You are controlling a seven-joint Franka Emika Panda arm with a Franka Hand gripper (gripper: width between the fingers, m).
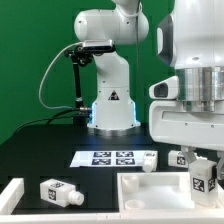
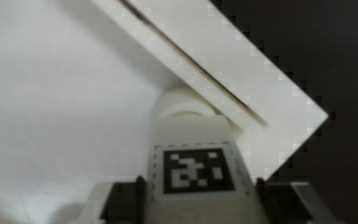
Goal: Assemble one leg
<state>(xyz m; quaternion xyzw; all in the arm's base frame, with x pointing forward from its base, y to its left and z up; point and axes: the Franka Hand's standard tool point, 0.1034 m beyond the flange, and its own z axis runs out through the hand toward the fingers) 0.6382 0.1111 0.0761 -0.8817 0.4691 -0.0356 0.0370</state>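
- Lower right of the exterior view: gripper point(image 1: 203, 178) comes down over the tabletop point(image 1: 150, 190), fingers closed narrow on a leg point(image 1: 203, 180), tag facing cam.
- Wrist view confirms: leg point(image 2: 194, 160) sits between the fingers point(image 2: 130, 200), stub end pointing away toward the tabletop point(image 2: 69, 110) near its raised rim.
- Can't tell if the stub has reached its hole yet; contact point hidden by the leg itself.
- Other legs loose: one lying on the black table point(image 1: 45, 160) lower left point(image 1: 60, 194), one beside the tabletop's far edge point(image 1: 148, 162), one further right point(image 1: 184, 157).
- Marker board point(image 1: 110, 157) lies mid-frame, untouched.
- Progress, my read: pick done, leg carried to the tabletop; can't tell how far insert and twist-in have got, after those release + re-grip.
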